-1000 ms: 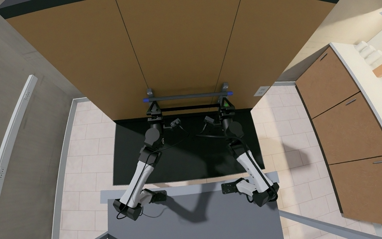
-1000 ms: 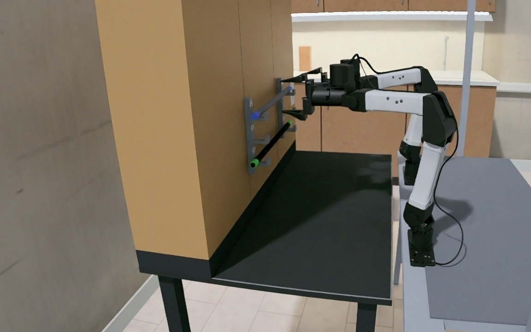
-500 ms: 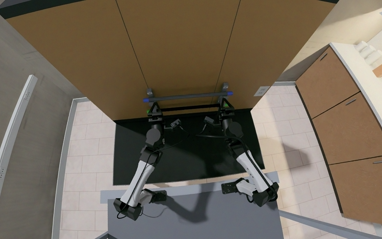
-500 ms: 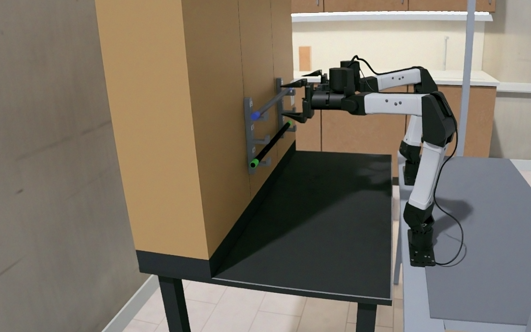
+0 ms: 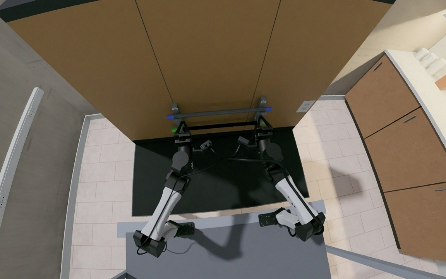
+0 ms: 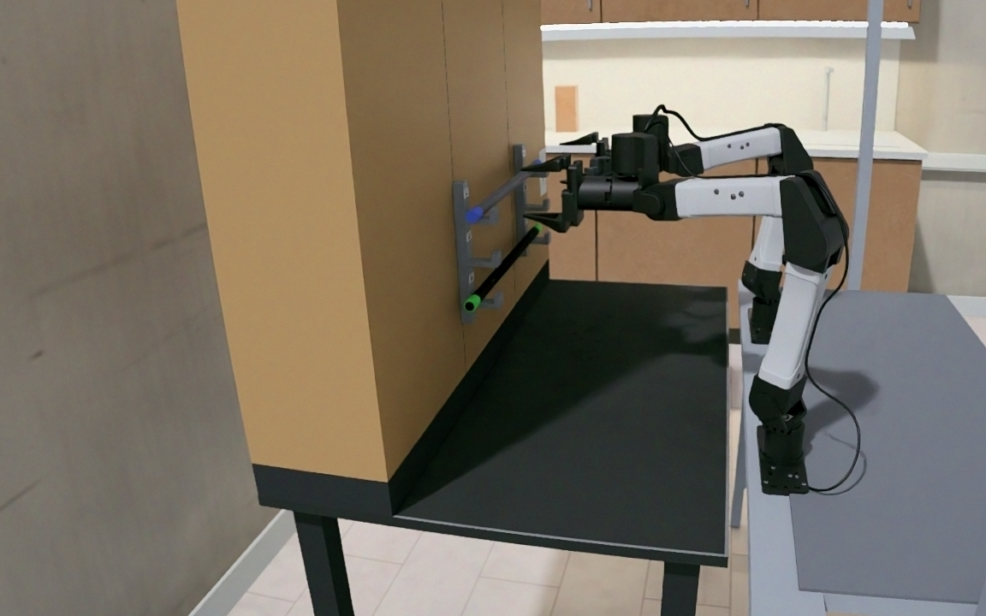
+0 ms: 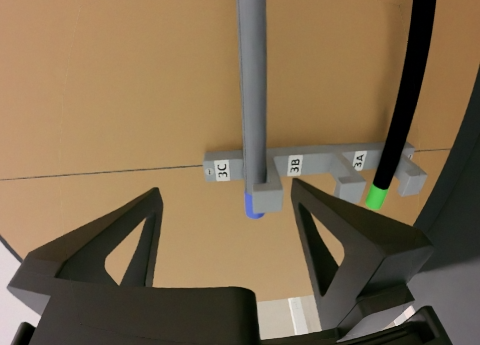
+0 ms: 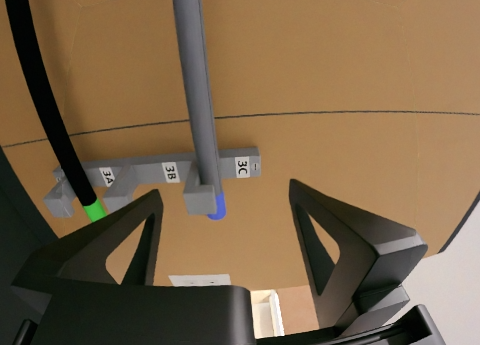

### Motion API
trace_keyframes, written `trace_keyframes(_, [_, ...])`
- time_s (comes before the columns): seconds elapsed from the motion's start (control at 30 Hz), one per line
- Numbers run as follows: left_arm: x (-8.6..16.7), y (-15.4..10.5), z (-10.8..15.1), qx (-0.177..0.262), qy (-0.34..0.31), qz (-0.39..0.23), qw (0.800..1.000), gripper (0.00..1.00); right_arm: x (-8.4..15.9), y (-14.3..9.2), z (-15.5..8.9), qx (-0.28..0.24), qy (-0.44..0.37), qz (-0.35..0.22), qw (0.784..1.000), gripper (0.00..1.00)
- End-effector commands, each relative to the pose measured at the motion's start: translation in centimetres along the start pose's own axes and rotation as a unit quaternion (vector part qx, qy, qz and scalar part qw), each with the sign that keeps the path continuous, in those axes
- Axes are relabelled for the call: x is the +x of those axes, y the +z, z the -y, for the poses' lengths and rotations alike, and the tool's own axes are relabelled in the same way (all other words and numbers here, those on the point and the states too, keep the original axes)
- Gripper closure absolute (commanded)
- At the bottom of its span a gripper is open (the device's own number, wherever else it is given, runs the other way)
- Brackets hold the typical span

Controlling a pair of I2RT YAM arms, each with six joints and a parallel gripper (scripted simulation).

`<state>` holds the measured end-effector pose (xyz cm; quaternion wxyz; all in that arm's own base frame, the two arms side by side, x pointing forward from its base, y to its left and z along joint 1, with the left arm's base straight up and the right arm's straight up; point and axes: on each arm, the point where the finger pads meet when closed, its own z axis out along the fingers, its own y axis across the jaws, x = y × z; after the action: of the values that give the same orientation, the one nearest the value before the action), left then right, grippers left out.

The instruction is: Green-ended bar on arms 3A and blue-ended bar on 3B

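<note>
The grey bar with blue ends (image 5: 217,112) (image 6: 507,190) (image 7: 254,85) (image 8: 195,75) rests on the top pair of rack arms, below the 3C labels. The black bar with green ends (image 5: 221,125) (image 6: 507,263) (image 7: 411,85) (image 8: 39,85) rests on the lowest pair, below the 3A labels. The 3B arms between them are bare. My left gripper (image 5: 182,122) (image 7: 225,191) is open and empty. My right gripper (image 5: 261,117) (image 8: 224,192) is open and empty. Each has a blue end between its fingers in its own wrist view, with no grip on it.
Two grey rack uprights (image 7: 320,160) (image 8: 145,172) are fixed to the brown wall panel (image 5: 203,52). A black table (image 5: 217,187) (image 6: 596,429) lies below the rack. A white outlet (image 5: 305,106) is on the panel to the right.
</note>
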<state>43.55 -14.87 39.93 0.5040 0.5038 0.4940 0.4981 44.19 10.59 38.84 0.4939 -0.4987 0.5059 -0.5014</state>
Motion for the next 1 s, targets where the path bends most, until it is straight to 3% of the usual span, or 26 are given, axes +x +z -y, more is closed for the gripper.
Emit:
trace_keyframes(0.0, [-0.3,0.0,0.7,-0.001,0.0,0.0,1.0,0.18,-0.4,0.0,-0.3,0.003,-0.001,0.0,1.0,0.18])
trace_keyframes(0.97, [-1.2,0.2,3.5,-0.001,0.0,0.0,1.0,0.34,-1.4,0.3,-2.2,0.003,-0.001,0.0,1.0,0.34])
